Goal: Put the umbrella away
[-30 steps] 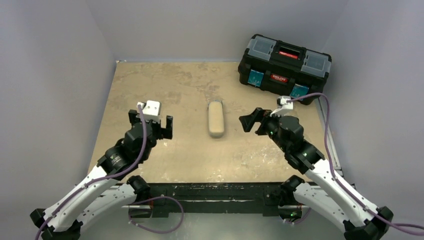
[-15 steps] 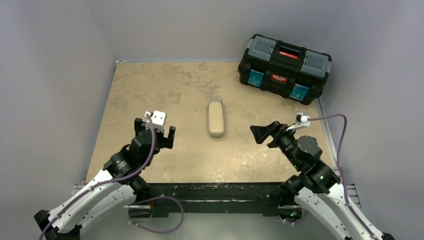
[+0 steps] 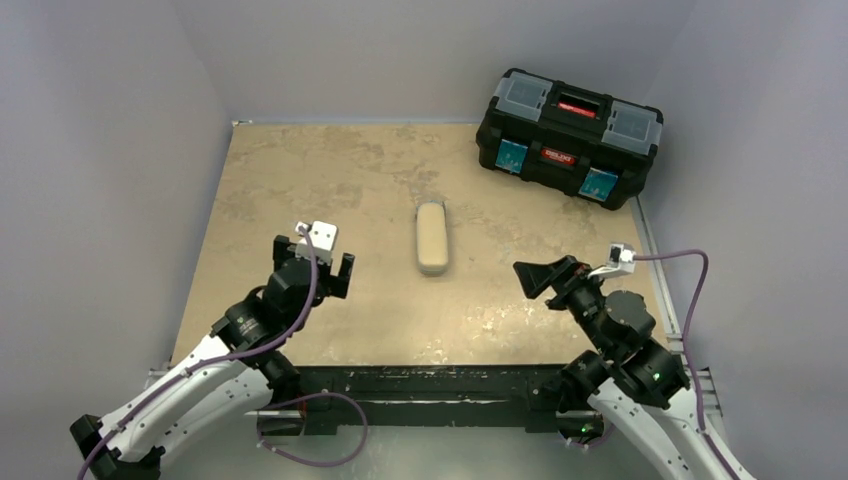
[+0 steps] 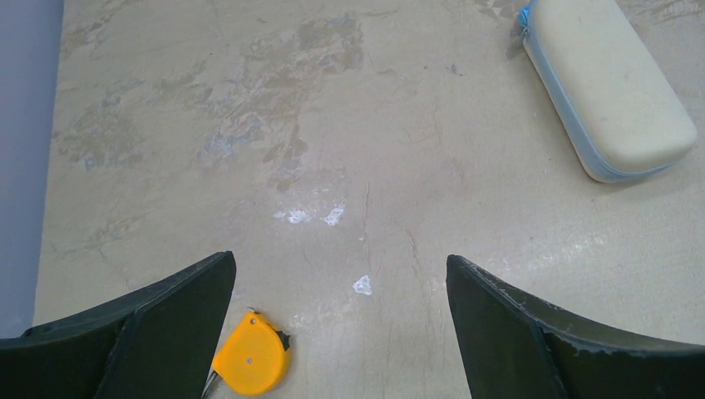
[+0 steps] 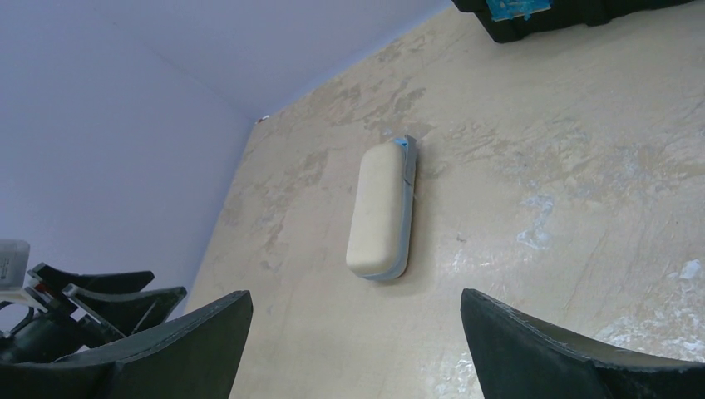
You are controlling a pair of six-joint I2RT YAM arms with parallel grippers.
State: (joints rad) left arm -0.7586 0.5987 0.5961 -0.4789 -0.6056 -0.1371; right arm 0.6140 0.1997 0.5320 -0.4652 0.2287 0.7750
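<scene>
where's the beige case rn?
Top view: the beige case lies flat at centre, between the left gripper and right gripper, nearer than the black toolbox.

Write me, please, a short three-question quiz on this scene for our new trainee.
1. True or false: the left end effector grips the orange tape measure.
2. The black toolbox stands at which part of the table? A far right corner; B far left corner; C near edge.
3. Which oblong object lies at the table's middle?
Key: 1 false; 2 A; 3 the beige case.
</scene>
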